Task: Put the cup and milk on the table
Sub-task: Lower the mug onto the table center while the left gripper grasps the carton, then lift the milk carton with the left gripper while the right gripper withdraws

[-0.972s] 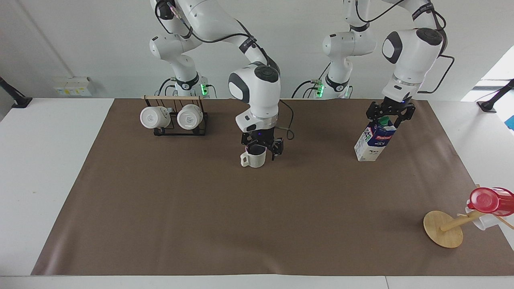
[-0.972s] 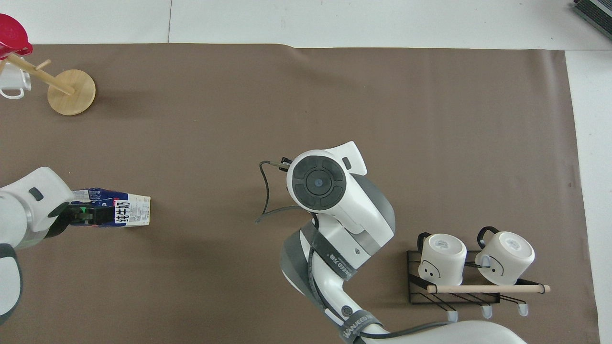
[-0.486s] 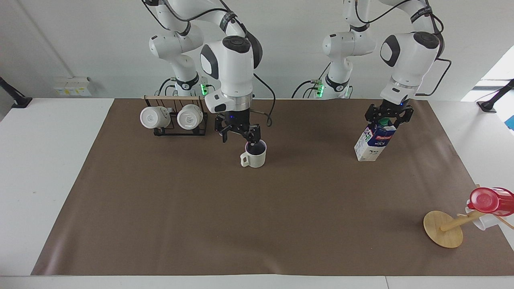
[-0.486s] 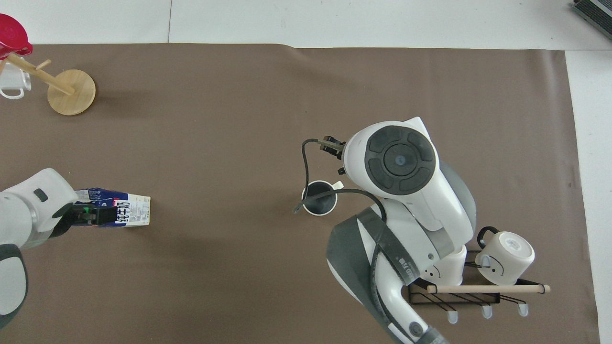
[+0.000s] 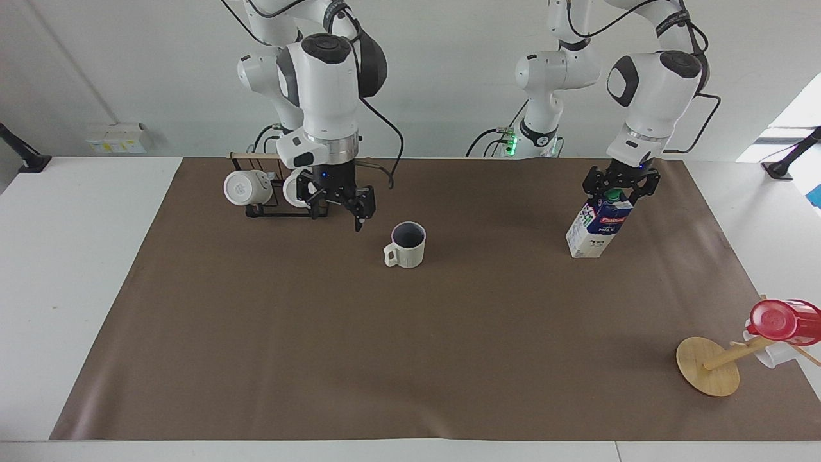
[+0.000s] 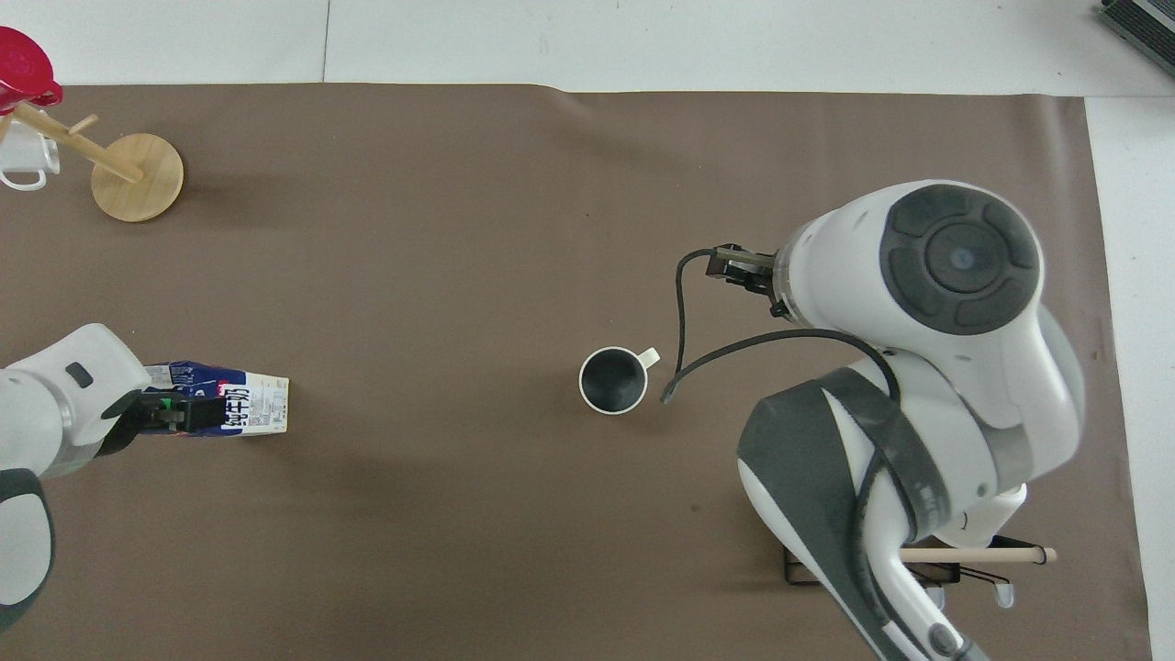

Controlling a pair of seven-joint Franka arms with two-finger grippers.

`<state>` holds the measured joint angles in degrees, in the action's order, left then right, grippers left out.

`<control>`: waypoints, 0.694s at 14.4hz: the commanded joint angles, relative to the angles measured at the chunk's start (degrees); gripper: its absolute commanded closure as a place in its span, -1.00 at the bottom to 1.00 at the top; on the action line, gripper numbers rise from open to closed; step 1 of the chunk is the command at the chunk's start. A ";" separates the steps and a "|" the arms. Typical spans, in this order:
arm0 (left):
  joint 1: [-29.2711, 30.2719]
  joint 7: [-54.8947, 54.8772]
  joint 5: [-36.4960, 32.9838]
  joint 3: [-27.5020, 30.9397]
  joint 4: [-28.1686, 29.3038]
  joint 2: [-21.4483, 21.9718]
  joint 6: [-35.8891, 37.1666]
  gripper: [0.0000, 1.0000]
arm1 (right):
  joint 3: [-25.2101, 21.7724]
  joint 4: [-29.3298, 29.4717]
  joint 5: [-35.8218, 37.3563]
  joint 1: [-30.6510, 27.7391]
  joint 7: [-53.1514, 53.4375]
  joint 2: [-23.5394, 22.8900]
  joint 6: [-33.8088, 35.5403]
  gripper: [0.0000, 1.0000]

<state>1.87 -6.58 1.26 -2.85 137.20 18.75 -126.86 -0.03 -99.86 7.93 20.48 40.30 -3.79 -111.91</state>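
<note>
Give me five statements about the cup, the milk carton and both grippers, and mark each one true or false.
1. The cup stands upright on the brown mat. True.
2. The right gripper is closed on the cup. False: it is open and hangs clear of the cup, toward the mug rack.
3. The milk lies flat on its side. False: it stands on the mat, leaning a little.
4. The left gripper is open at the milk's green cap. True.
5. The cup is nearer the left arm's end of the table than the milk. False: the milk is nearer that end.
</note>
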 commanded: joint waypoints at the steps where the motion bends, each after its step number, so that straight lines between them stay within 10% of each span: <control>1: -0.29 -0.19 -0.82 0.13 0.79 0.06 -1.02 -0.83 | 0.47 -0.95 -3.10 -5.69 -9.68 4.22 3.62 -1.00; 4: -0.20 -0.19 -0.82 0.13 0.71 0.06 -0.67 -0.34 | 0.38 -0.60 -5.03 -11.32 -19.01 7.30 7.84 -1.00; 10: -0.20 -0.01 -0.82 0.13 -0.61 0.06 1.34 -0.01 | 0.12 3.35 -5.30 -17.75 -29.21 9.41 16.80 -1.00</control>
<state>1.87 -6.59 1.26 -2.87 137.13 18.68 -126.73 -0.48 -98.81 4.06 4.85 14.69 5.42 -98.33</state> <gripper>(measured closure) 0.467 0.000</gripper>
